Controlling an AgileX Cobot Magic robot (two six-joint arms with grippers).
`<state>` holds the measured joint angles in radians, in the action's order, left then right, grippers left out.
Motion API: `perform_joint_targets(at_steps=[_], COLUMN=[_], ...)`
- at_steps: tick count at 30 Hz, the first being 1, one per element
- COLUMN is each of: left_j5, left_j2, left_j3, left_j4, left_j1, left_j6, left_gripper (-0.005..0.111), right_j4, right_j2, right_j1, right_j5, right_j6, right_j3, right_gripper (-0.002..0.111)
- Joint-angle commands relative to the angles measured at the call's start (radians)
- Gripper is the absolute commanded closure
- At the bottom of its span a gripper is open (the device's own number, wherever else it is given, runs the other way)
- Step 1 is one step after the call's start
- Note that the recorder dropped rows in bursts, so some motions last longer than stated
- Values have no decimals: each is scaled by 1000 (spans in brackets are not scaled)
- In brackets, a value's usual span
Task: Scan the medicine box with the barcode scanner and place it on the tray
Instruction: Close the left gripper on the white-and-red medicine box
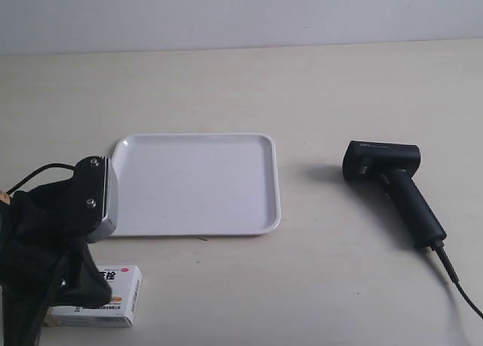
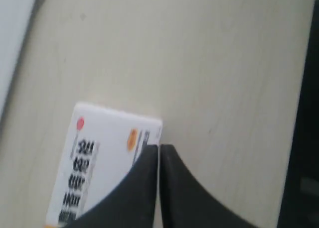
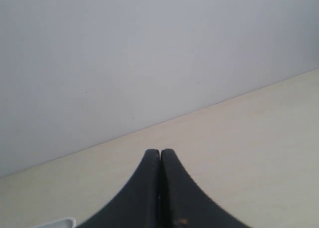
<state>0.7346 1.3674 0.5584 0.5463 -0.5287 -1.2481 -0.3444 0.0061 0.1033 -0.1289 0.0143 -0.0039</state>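
Box (image 1: 113,293) lying lower left of frame, your left gripper (image 2: 159,147) hovering over it, fingers pressed together; right gripper (image 3: 160,152) likewise pressed together; scanner (image 1: 392,186) lying right of tray (image 1: 198,140).

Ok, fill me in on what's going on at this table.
The left gripper, fingers pressed together, hangs just over the medicine box on the table, in front of the tray, without gripping it. The tray holds nothing. The scanner lies untouched on the other side of the tray, cable trailing off. The right gripper is shut too, holding nothing, away from the items. Nothing scanned or placed yet.
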Motion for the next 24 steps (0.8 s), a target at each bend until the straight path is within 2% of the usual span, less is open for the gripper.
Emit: perform_joint_targets(at_steps=[1, 4, 10, 24], left_j5=[22, 22, 46, -167], left_j2=[-5, -5, -5, 244], left_j3=[6, 6, 6, 6], left_j4=[-374, -464, -457, -457], left_j1=[-6, -6, -8, -8], left_j6=[341, 456, 200, 145], left_gripper=[85, 59, 3, 2], right_j4=[3, 3, 3, 3], right_j2=[-6, -6, -6, -6], right_j1=[-5, -5, -5, -5], right_j5=[-5, -5, -8, -15], right_j6=[-5, -8, -7, -7], right_j3=[4, 4, 4, 4], right_gripper=[108, 108, 108, 108])
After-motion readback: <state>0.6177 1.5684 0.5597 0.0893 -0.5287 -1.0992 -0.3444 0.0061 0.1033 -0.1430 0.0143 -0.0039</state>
